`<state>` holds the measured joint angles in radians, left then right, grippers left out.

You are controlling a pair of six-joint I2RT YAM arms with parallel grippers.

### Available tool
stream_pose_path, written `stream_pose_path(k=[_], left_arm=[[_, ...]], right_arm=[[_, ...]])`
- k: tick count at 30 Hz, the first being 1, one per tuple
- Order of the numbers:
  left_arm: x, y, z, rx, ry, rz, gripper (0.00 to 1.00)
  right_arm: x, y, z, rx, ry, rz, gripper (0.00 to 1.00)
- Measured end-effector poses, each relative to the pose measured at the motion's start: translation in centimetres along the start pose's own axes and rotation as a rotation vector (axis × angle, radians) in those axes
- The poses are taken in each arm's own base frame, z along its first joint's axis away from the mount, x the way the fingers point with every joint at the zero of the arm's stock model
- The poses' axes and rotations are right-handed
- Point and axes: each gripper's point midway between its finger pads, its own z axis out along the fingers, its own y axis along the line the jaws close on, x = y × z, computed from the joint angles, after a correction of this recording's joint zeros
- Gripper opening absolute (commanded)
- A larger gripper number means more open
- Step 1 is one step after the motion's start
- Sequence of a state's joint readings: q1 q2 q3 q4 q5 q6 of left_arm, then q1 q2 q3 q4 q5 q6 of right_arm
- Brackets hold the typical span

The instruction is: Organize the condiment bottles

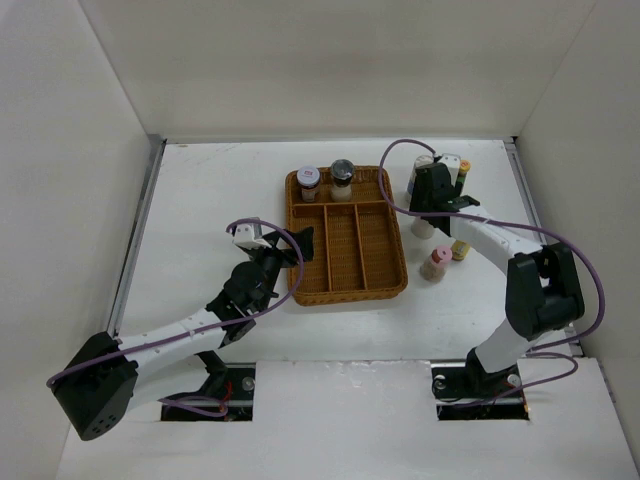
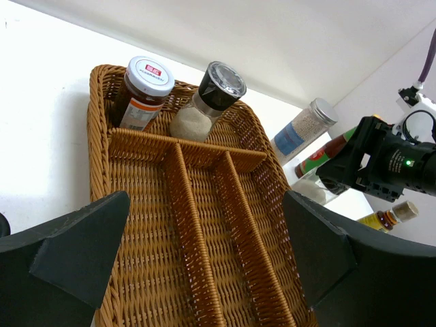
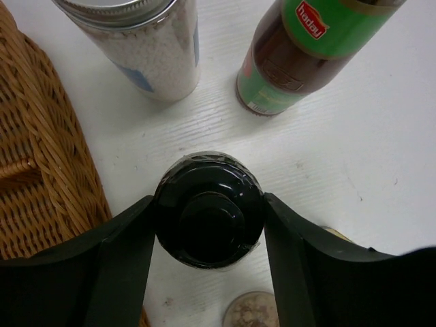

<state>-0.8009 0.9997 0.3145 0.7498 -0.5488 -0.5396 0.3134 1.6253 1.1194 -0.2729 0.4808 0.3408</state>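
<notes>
The right gripper (image 3: 208,208) has its fingers pressed against both sides of the black-lidded bottle (image 3: 208,235), which stands on the table just beside the wicker tray (image 3: 37,143). It is close to the silver-lidded shaker (image 3: 146,48) and the Haday sauce bottle (image 3: 306,48). Held only by the smooth cap, the bottle could slip or swing on lifting, knock those neighbours, or catch the tray's wall. The left gripper (image 2: 204,204) hangs wide open over the tray, holding nothing.

Both arms (image 1: 170,335) have white links, black joints (image 1: 95,385), purple cables (image 1: 600,295) and black end effectors (image 1: 298,250) (image 1: 440,195).
</notes>
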Motion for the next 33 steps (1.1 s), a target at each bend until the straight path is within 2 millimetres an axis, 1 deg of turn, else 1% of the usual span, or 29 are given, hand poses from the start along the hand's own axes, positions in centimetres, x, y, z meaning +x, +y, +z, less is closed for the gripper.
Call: stream_pose_path(k=[2,4,7,10,12,14,16,17,19,21,22,24,28,31,33], left_arm=[[0.0,0.0,0.0,0.001,-0.001,-0.001,0.99],[0.1,0.0,0.0,0.0,0.001,0.0,0.99],[0.1,0.0,0.0,-0.001,0.002,-0.002,0.99],[0.1,0.0,0.0,-0.001,0.002,-0.005,0.99],[0.1,0.0,0.0,-0.001,0.002,-0.006,0.99],[0.1,0.0,0.0,-0.001,0.002,-0.006,0.99],[0.2,0.0,0.1,-0.001,0.003,-0.006,0.99],[0.2,0.0,0.1,-0.002,0.004,-0.005,0.99],[0.4,0.1,0.1,-0.004,0.008,-0.002,0.99],[0.4,0.1,0.1,-0.005,0.01,-0.001,0.99],[0.4,0.1,0.1,-0.005,0.01,-0.001,0.99],[0.4,0.1,0.1,-0.005,0.008,-0.002,0.99],[0.4,0.1,0.2,-0.005,0.007,-0.002,0.99],[0.4,0.1,0.2,-0.004,0.007,-0.003,0.99],[0.5,0.2,0.2,-0.005,0.009,-0.001,0.99]], right_arm=[[-0.2,-0.2,-0.1,0.009,-0.01,0.002,0.53],[-0.6,-0.4,-0.5,0.018,-0.026,0.0,0.52],[-2.4,-0.4,-2.6,0.009,-0.086,0.002,0.52],[-5.1,0.6,-5.7,-0.047,-0.171,0.02,0.52],[-7.6,2.0,-7.5,-0.099,-0.231,0.039,0.52],[-10.2,3.8,-8.8,-0.162,-0.288,0.064,0.53],[-12.6,5.7,-9.4,-0.217,-0.332,0.081,0.53],[-13.6,6.6,-9.3,-0.236,-0.349,0.089,0.53],[-15.0,8.8,-8.5,-0.273,-0.366,0.096,0.53],[-15.4,10.7,-6.9,-0.292,-0.363,0.089,0.53],[-15.3,11.5,-5.9,-0.298,-0.354,0.082,0.53],[-14.3,13.0,-3.6,-0.303,-0.322,0.06,0.53],[-10.7,14.7,0.5,-0.299,-0.233,0.007,0.53],[-8.7,15.2,2.0,-0.299,-0.181,-0.02,0.54],[-8.2,15.3,2.4,-0.298,-0.169,-0.026,0.57]])
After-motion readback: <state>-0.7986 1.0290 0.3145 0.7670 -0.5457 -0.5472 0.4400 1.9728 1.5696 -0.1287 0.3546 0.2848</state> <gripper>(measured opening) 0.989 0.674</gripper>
